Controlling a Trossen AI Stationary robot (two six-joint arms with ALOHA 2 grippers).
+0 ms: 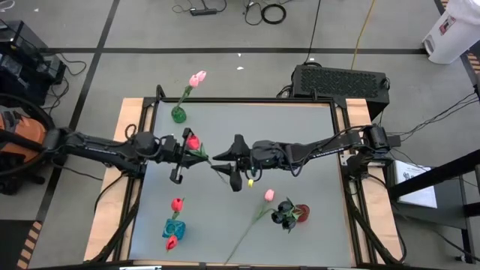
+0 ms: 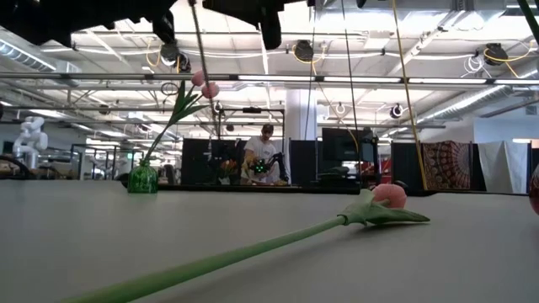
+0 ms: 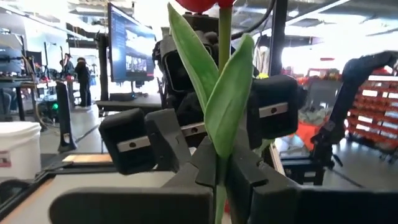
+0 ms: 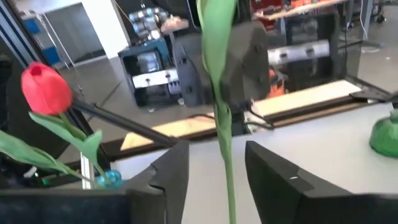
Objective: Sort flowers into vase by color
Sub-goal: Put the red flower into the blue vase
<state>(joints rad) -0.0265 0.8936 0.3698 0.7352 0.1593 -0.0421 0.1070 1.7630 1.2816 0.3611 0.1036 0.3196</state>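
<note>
High view shows my left gripper (image 1: 196, 152) and right gripper (image 1: 217, 161) meeting near the table's middle, with a red tulip (image 1: 193, 143) between them. My left fingers (image 3: 208, 168) are clamped on its stem; my right fingers (image 4: 171, 171) stand apart on either side of the stem, not touching it. Bare table (image 1: 300, 127) lies open toward the far edge, where a green vase (image 1: 178, 115) holds two pink tulips (image 1: 197, 78). Near the front edge, a blue vase (image 1: 174, 228) holds red tulips and a red vase (image 1: 301, 214) holds black ones; a loose pink tulip (image 1: 268, 196) lies beside it. In the left wrist view the red head is cut off.
</note>
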